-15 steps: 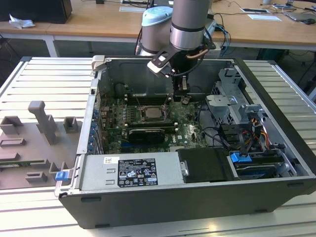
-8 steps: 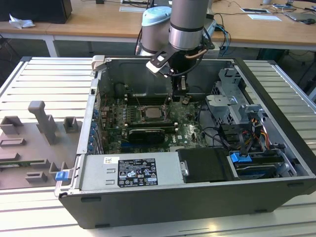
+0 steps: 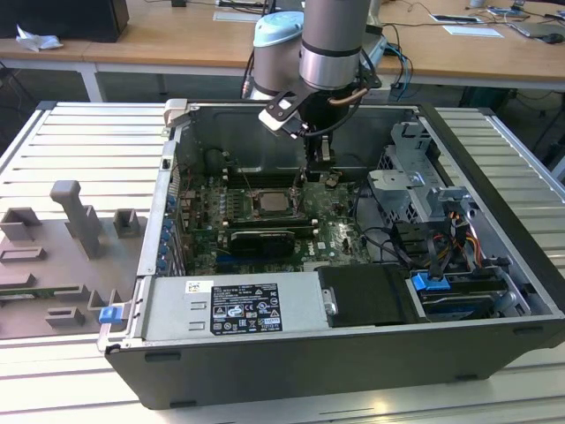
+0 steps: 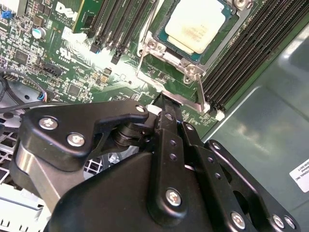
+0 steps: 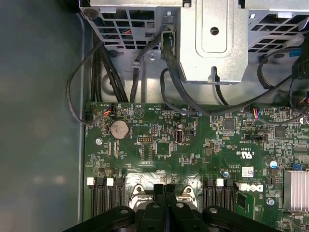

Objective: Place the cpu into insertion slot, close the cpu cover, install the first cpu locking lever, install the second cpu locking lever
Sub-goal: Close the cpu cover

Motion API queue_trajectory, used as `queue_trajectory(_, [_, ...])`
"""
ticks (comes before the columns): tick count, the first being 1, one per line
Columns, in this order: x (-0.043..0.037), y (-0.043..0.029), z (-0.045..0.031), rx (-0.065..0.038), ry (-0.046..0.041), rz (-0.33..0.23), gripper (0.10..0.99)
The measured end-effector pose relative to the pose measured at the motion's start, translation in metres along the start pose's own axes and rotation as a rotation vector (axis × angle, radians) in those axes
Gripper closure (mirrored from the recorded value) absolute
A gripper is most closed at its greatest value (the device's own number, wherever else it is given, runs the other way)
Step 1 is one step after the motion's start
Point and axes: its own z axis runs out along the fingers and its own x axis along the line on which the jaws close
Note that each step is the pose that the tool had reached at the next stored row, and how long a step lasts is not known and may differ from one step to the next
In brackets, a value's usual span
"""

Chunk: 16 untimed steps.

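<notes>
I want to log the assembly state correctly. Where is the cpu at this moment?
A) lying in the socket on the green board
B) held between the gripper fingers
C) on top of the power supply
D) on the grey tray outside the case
A: in the second wrist view the cpu lies flat in its socket with the cpu cover framing it, and the gripper beside that frame carries no chip.
</notes>
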Motion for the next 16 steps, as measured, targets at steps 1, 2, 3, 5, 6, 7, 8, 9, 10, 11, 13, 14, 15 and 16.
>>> queue_trajectory(1, [0.0, -0.0006, 0.0, 0.0, 0.0, 0.0, 0.98])
queue_trajectory(2, [0.0, -0.0013, 0.0, 0.0, 0.0, 0.0, 0.98])
queue_trajectory(3, [0.0, -0.0023, -0.0001, 0.0, 0.0, 0.0, 0.98])
queue_trajectory(5, [0.0, -0.0037, -0.0001, 0.0, -0.0001, 0.0, 0.98])
queue_trajectory(6, [0.0001, -0.0041, -0.0001, 0.0, 0.0, 0.0, 0.98])
queue_trajectory(7, [0.0001, -0.0047, -0.0001, 0.0, 0.0, 0.0, 0.98])
queue_trajectory(8, [0.0001, -0.0051, -0.0001, 0.0, 0.0, 0.0, 0.98])
queue_trajectory(9, [0.0001, -0.0054, -0.0001, 0.0, 0.0001, 0.0, 0.98])
queue_trajectory(10, [0.0001, -0.0057, -0.0002, 0.0, -0.0001, 0.0, 0.98])
queue_trajectory(11, [0.0001, -0.0061, -0.0002, 0.0, 0.0, 0.0, 0.98])
queue_trajectory(13, [0.0001, -0.0072, -0.0002, 0.0, 0.0, 0.0, 0.98])
queue_trajectory(14, [0.0001, -0.0079, -0.0002, 0.0, 0.0, 0.0, 0.98])
queue_trajectory(15, [0.0002, -0.0092, -0.0002, 0.0, 0.0, 0.0, 0.98])
queue_trajectory(16, [0.0002, -0.01, -0.0003, 0.0, -0.0001, 0.0, 0.98])
